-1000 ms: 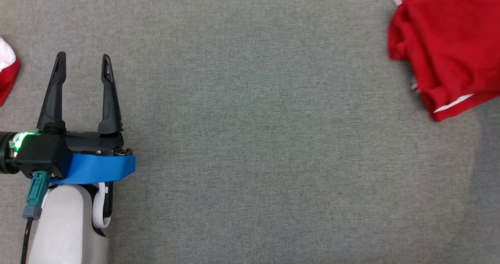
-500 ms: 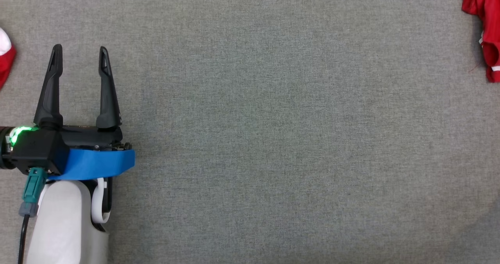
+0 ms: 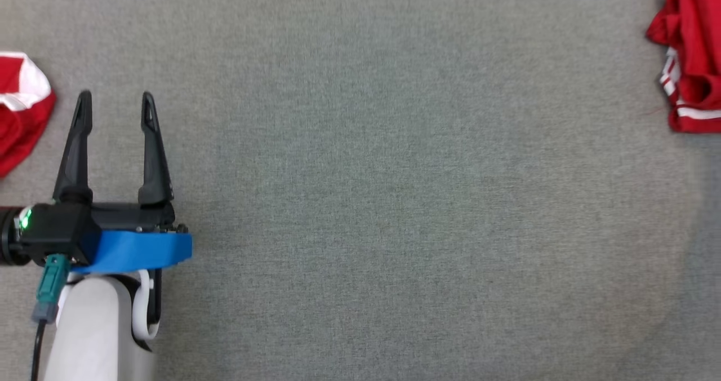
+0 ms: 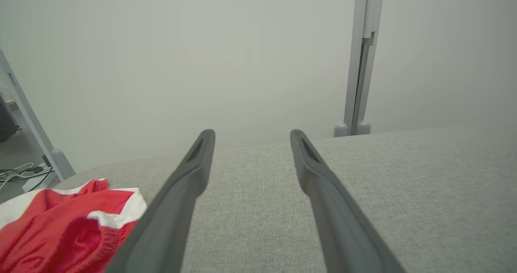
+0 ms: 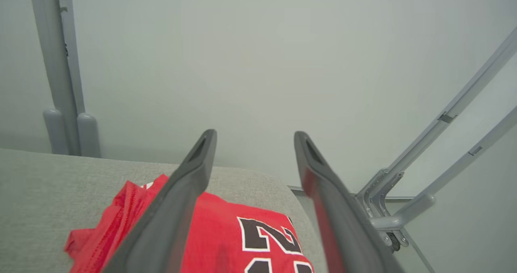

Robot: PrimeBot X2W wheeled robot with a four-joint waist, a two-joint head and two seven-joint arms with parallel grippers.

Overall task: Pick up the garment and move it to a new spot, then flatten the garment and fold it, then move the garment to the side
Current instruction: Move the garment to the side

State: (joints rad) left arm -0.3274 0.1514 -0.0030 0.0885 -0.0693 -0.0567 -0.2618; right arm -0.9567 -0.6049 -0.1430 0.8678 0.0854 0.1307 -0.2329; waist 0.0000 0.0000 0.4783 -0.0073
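The right end effector is hanging with its two dark fingers spread wide, and it is holding nothing. Right under it and a little ahead, the garment is lying in a bundle on the grey table, close to the table's far corner. It is a red jersey with black and white numbers. It is looking soft, floppy and light, so I think it is going to sag when lifted, and its layers are likely going to slide apart. A good place to grab looks like the thick bunched edge just left of the left finger, where many layers are sitting together. Pinching one thin layer is probably going to pull the bundle open.

The left end effector is also waiting wide open and empty. It is well apart from the garment, with a wide stretch of table between them. Just to its left a red and white cloth is lying on the table, not touching the fingers. I think it is near enough to snag if that arm swings left.

Farther on, past the table's edge, grey metal bars are standing to the right of the right end effector. A grey post is rising against the pale wall ahead of the left one. Nothing is lying on top of the garment.
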